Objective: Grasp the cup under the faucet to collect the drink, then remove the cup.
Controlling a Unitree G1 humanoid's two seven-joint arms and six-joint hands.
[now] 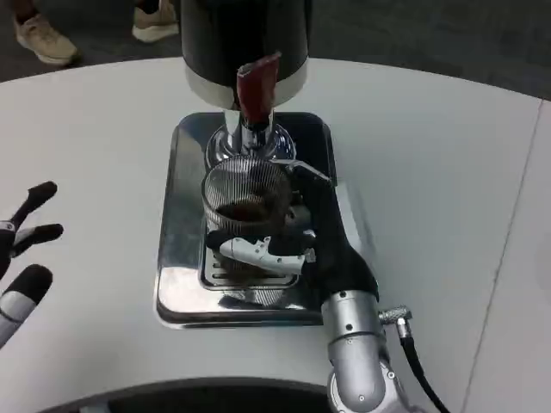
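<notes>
Right hand (288, 237), centre frame, fingers wrapped round the ribbed clear glass cup (245, 200), upright directly under the steel faucet (256, 133) above the chrome drip tray (181, 258), dark drink inside; left hand (21, 249), far left, spread, holding nothing, well apart on the white surface (430, 172).

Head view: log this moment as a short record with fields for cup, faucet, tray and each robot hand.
cup: ribbed clear cup held upright above the tray, dark drink inside
faucet: dark red lever and metal spout directly above the cup
tray: shiny metal drip tray on the white table
right robot hand: wrapped around the cup, fingers across its lower front
left robot hand: at the picture's left edge, fingers spread, holding nothing
</notes>
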